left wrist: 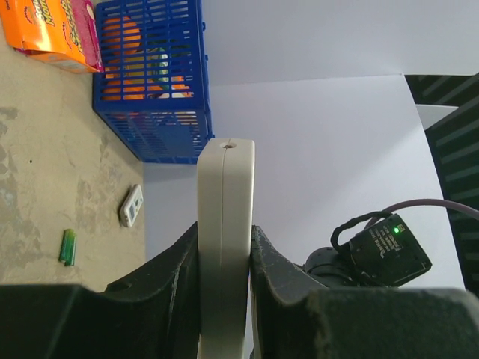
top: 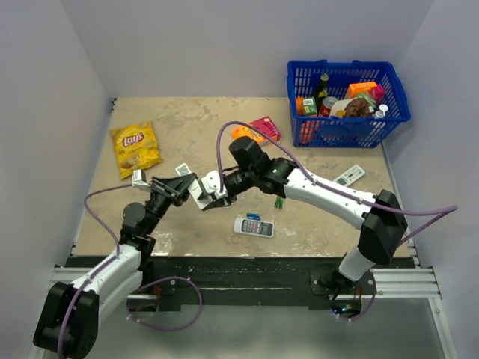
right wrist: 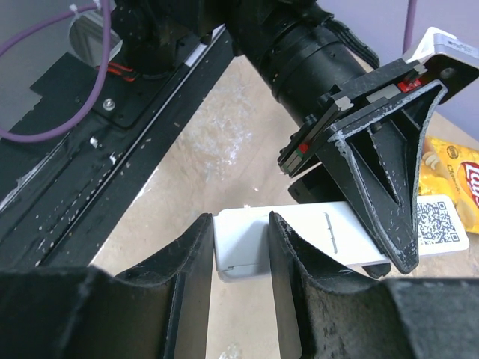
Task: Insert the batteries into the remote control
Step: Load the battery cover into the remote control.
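- Nearest to the left wrist camera are the dark fingers point(left wrist: 176, 262) of the left gripper point(left wrist: 224, 262). They press on both flat sides of the remote control point(left wrist: 224, 194), which stands up between them as a slim white stick.
- Nearest to the right wrist camera, the fingers point(right wrist: 187, 277) of the right gripper point(right wrist: 241, 258) stand a little apart. The square end of the remote control shows in the gap and runs on behind one finger, so we cannot tell if the pads really press on it.
- From this camera we also see the left gripper pinching the remote control further along, and a QR sticker point(right wrist: 438, 221) at its far end.
- From above, both grippers meet in the air over the table point(top: 194, 120), well apart from the blue basket point(top: 344, 133), toward the left arm's side and nearer to the arm bases.
- A grey-white remote point(top: 349, 175) lies near the basket, on its side that faces the bases.
- Green batteries point(top: 278, 202) lie further from the basket, and a remote with a display point(top: 254, 226) lies further still.
- An orange and pink box point(top: 258, 129) lies near the basket's wall on the left arm's side.
- A yellow chips bag point(top: 136, 147) lies well apart from the basket, across the table.
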